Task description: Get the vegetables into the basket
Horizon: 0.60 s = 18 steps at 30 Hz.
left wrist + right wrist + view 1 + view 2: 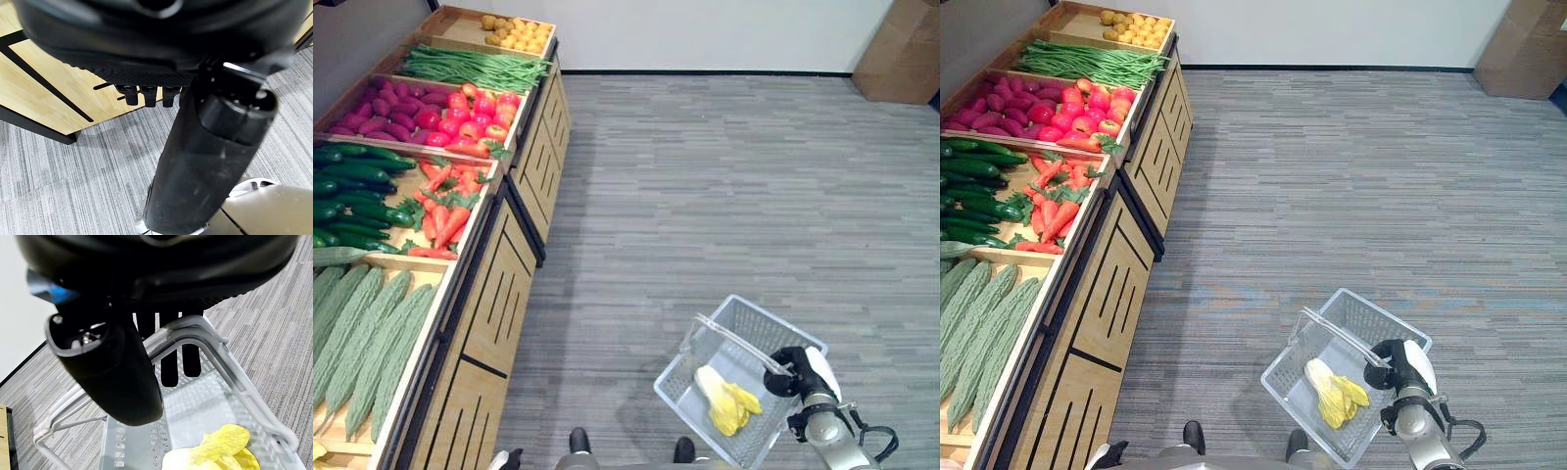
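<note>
A light grey plastic basket [745, 321] hangs low over the grey floor at my lower right. A pale yellow leafy vegetable [725, 398] lies in it, also seen in the right wrist view [221, 451]. My right hand [797, 368] is shut on the basket's white handle [195, 329], with the fingers curled round the bar. To my left stands a wooden produce stand with bitter gourds [362, 333], cucumbers [352, 196] and carrots [445, 208]. My left hand [146, 49] hangs relaxed and holds nothing, beside the stand's wooden front [44, 93].
Further back the stand holds red apples [475, 113], purple roots [391, 106], green beans [475, 69] and yellow produce [516, 34]. A cardboard box [901, 49] stands against the far wall at the right. Grey carpet floor [724, 186] stretches between stand and box.
</note>
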### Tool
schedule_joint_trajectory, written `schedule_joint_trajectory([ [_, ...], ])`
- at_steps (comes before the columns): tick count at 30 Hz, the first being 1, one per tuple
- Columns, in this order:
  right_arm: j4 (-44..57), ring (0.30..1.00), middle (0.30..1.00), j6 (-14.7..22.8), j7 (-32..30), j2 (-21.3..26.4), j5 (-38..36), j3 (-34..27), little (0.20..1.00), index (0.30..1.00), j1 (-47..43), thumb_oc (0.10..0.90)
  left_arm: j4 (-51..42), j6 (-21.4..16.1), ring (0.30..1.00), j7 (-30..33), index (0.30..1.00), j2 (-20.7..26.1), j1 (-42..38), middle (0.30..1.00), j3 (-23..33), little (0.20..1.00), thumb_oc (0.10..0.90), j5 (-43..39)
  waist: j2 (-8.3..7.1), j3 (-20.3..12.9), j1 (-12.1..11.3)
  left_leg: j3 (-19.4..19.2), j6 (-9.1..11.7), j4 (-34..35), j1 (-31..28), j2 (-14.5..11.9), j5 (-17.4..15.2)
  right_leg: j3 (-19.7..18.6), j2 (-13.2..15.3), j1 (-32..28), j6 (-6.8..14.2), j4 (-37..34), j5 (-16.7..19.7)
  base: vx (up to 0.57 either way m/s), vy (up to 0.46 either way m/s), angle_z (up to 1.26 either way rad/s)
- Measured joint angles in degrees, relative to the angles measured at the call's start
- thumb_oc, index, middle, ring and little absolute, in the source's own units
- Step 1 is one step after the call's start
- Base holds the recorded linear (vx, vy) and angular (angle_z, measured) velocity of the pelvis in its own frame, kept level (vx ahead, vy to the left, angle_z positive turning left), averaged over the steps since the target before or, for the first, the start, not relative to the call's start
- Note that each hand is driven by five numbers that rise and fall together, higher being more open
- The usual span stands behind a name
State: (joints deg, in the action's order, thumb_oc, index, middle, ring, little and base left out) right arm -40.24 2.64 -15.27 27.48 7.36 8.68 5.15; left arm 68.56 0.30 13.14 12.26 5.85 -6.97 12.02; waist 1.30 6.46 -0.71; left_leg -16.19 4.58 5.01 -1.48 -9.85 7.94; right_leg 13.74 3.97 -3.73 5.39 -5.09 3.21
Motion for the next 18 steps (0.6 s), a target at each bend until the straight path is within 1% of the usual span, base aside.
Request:
schedule_joint_trajectory([
  [1, -0.11, 0.3, 0.3, -0.99, 1.43, -0.4, -0.65, 0.08, 0.3, 0.3, 0.36, 0.4, -0.24, 0.42, 1.0, -0.3, 1.0, 0.02, 0.24, 1.0, 0.96, 1.0, 0.9, -0.96, -0.12, -0.13, -0.02, 1.21, 0.12, 0.0, -0.82, 0.24, -0.25, -0.06, 0.27, -0.85, 0.03, 0.09, -0.02, 0.0, 0.0, 0.0],
  [2, -0.1, 0.3, 0.3, -1.23, 1.75, -0.64, -0.74, 0.07, 0.3, 0.3, 0.37, 0.4, -0.52, 0.53, 1.0, -0.32, 1.0, 0.07, 0.2, 1.0, 0.96, 1.0, 0.9, -1.35, -0.09, -0.19, -0.02, 1.74, 0.22, 0.0, -0.84, 0.33, -0.36, -0.16, 0.36, -0.84, 0.12, 0.1, -0.08, 0.0, 0.0, 0.0],
  [6, -0.11, 0.3, 0.3, -1.31, 2.35, -0.96, -0.73, 0.12, 0.3, 0.3, 0.57, 0.4, -0.61, 0.63, 1.0, -0.62, 1.0, 0.31, 0.17, 1.0, 0.91, 1.0, 0.9, -1.47, -0.43, -0.62, 0.0, 1.59, 0.02, 0.01, -0.95, 0.97, -0.6, -0.89, 1.02, -0.77, 0.45, 0.1, -0.08, 0.01, -0.024, -0.03],
  [9, -0.1, 0.3, 0.3, -1.31, 2.7, -0.95, -0.67, 0.12, 0.3, 0.3, 0.64, 0.4, -0.69, 0.63, 1.0, -0.81, 1.0, 1.16, 0.18, 1.0, 0.88, 1.0, 0.9, -1.25, -0.85, -1.0, 0.01, 1.57, 0.0, 0.01, -0.82, 0.95, -0.65, -1.13, 1.14, -0.6, 0.48, -0.07, -0.06, 0.0, -0.065, -0.01],
  [18, -0.48, 0.3, 0.3, -1.37, 2.64, -0.34, 1.23, 0.13, 0.3, 0.3, 0.3, 0.4, -1.32, 0.45, 1.0, -0.68, 1.0, 2.17, -0.59, 1.0, 0.59, 1.0, 0.9, -1.3, -0.66, -0.66, 0.05, 2.07, 0.01, -1.15, 2.32, -0.03, -0.49, -1.01, 0.21, 1.96, 0.24, -0.07, -0.02, 0.01, -0.13, 0.0],
])
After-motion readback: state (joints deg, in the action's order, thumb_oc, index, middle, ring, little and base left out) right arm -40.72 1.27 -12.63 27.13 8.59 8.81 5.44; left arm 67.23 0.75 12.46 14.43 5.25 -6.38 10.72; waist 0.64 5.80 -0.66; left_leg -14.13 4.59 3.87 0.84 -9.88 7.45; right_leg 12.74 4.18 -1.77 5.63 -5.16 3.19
